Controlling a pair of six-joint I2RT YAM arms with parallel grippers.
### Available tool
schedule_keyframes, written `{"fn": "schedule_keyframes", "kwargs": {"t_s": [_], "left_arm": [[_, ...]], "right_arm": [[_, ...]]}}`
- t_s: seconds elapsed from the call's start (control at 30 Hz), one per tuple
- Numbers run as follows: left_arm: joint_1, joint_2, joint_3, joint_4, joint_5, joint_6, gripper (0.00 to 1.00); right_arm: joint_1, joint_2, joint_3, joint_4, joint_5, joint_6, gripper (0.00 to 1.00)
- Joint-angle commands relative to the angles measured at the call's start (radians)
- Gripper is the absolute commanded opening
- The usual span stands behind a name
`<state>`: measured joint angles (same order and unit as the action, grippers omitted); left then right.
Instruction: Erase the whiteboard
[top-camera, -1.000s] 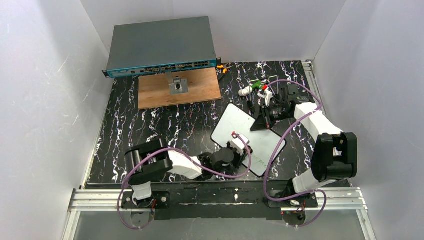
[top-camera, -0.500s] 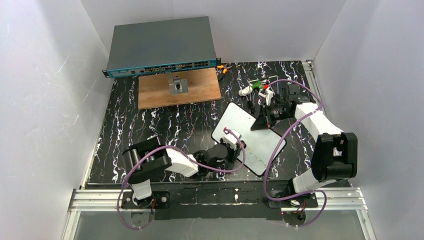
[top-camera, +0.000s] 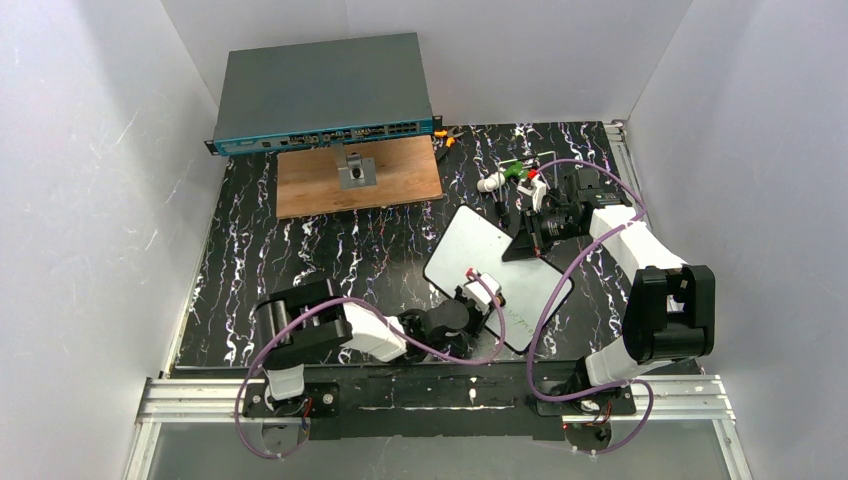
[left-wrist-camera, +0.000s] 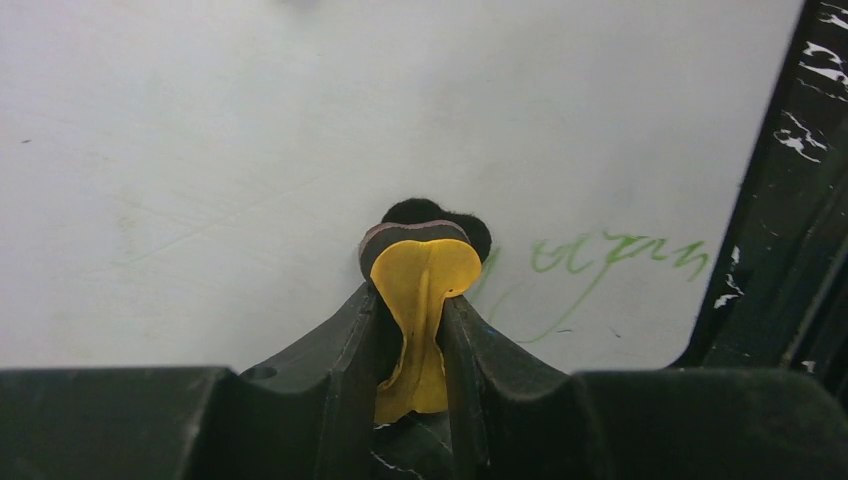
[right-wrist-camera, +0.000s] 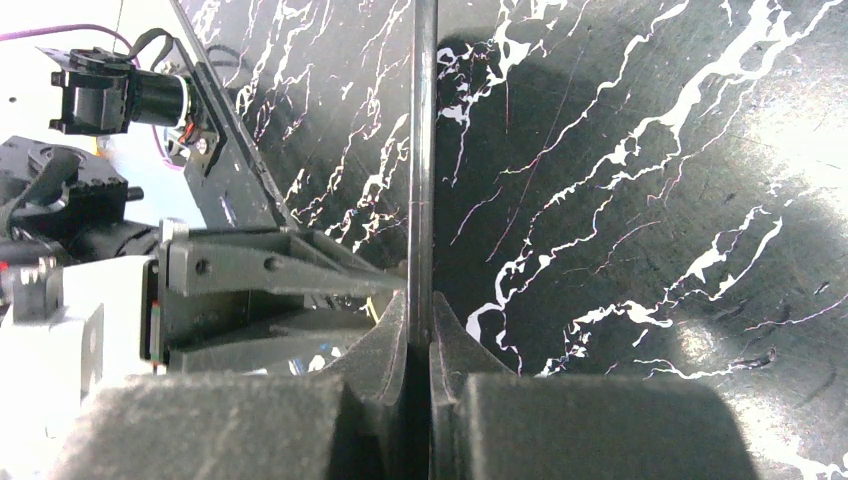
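Observation:
The whiteboard (top-camera: 520, 285) lies slanted on the black marbled table, with green writing (top-camera: 519, 318) near its front right corner. My left gripper (top-camera: 480, 293) is shut on a yellow eraser (left-wrist-camera: 425, 275) whose black felt pad presses on the whiteboard (left-wrist-camera: 250, 150), just left of the green writing (left-wrist-camera: 620, 250). My right gripper (top-camera: 527, 243) is shut on the board's far right edge; in the right wrist view that thin dark edge (right-wrist-camera: 421, 150) runs straight up from between the fingers of the gripper (right-wrist-camera: 420, 312).
A brown wooden board (top-camera: 400, 185) with a small metal bracket lies at the back, in front of a grey network switch (top-camera: 322, 90). Markers and small tools (top-camera: 510, 175) sit behind the right gripper. White walls enclose the table on three sides.
The left gripper carried the eraser toward the board's left side, then came back to the right near the green writing. The right gripper kept still.

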<state>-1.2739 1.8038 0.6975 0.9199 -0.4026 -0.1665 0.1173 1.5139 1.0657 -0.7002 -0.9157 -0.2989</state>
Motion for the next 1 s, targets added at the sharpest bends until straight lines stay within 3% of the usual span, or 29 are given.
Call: {"fn": "schedule_keyframes", "kwargs": {"t_s": [0.0, 0.37, 0.6, 0.97], "left_arm": [[-0.024, 0.041, 0.046, 0.004, 0.042, 0.018, 0.0], [0.097, -0.045, -0.065, 0.025, -0.078, -0.067, 0.0], [0.093, -0.06, -0.087, 0.065, -0.028, -0.053, 0.0], [-0.003, 0.029, 0.048, 0.041, 0.038, 0.071, 0.0]], "right_arm": [[0.011, -0.008, -0.005, -0.001, -0.107, -0.005, 0.01], [0.011, -0.011, -0.004, -0.001, -0.108, -0.005, 0.01], [0.01, -0.011, -0.004, 0.006, -0.12, 0.007, 0.01], [-0.005, 0.02, 0.0, 0.034, -0.165, 0.055, 0.01]]}}
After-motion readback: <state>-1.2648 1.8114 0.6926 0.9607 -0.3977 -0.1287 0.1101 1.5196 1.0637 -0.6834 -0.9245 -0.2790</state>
